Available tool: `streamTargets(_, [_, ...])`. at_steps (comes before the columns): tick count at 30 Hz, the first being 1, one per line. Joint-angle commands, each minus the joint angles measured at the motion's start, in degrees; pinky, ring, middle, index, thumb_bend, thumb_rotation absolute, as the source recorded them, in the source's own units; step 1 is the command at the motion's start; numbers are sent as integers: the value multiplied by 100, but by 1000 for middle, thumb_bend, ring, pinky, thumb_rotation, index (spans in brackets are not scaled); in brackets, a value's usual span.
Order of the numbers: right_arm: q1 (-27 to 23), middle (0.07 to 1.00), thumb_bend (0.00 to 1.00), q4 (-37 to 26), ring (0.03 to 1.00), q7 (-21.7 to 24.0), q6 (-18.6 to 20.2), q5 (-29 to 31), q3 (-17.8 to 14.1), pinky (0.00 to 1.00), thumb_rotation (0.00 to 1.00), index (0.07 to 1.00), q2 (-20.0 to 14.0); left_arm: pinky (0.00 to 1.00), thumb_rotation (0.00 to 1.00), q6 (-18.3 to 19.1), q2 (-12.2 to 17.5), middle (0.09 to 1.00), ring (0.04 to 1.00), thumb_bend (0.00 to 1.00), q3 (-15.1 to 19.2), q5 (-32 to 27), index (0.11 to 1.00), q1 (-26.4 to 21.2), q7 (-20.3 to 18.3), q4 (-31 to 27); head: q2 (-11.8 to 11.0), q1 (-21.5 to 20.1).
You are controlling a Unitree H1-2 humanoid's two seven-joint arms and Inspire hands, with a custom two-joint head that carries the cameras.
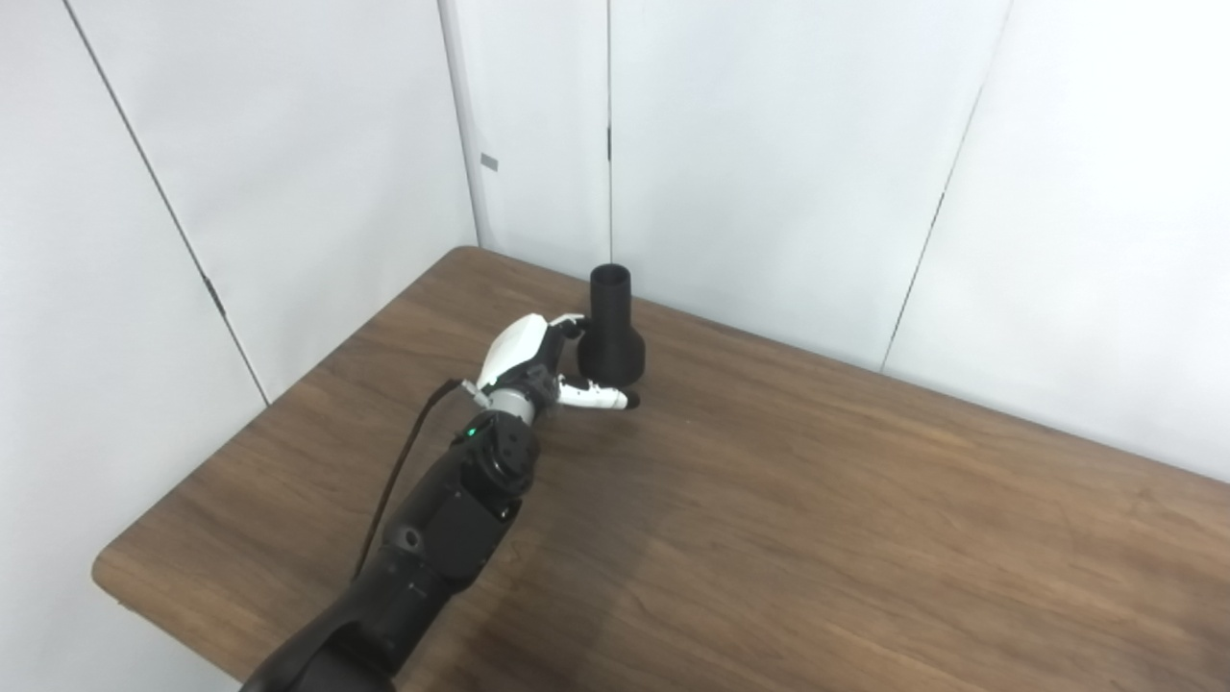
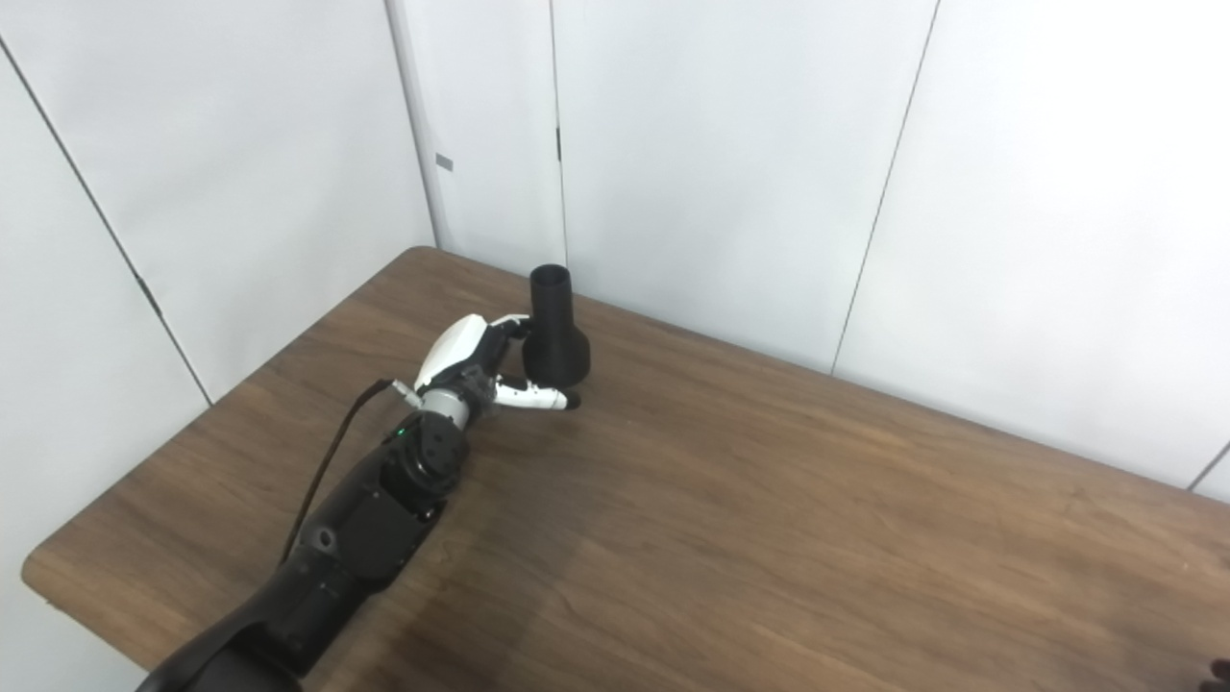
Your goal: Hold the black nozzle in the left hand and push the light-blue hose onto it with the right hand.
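The black nozzle (image 1: 612, 325) stands upright on its wide base near the far left corner of the tabletop (image 1: 817, 500), narrow collar pointing up. The left hand (image 1: 538, 370) is right against it on the near-left side: its upper fingers (image 1: 569, 327) reach round the flared lower body while the thumb (image 1: 598, 395) lies stretched along the wood just in front of the base. The hand looks spread around the nozzle rather than clenched on it; whether the fingers actually press the plastic cannot be told from here. The right hand is out of view, save perhaps a dark speck at the near right corner in the right eye view, and no light-blue hose shows anywhere.

The risk, as I judge it, lies in the grasp: the flare tapers upward, so fingers closing low on it could slide and tip the nozzle toward the far edge, or knock it over before the thumb comes up to oppose them
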Motion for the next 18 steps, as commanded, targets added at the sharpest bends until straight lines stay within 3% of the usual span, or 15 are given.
streamTargets(1, [135, 549, 1000, 3, 516, -13, -82, 24, 37, 385, 645, 508, 97, 1000, 306, 38, 190, 877, 909, 1000, -59, 130, 847, -261, -76, -73, 9, -23])
streamTargets(18, [236, 558, 974, -177, 525, 12, -16, 36, 61, 397, 641, 516, 106, 1000, 266, -125, 77, 853, 903, 1000, -161, 308, 829, -462, 135, 329, 43, -67])
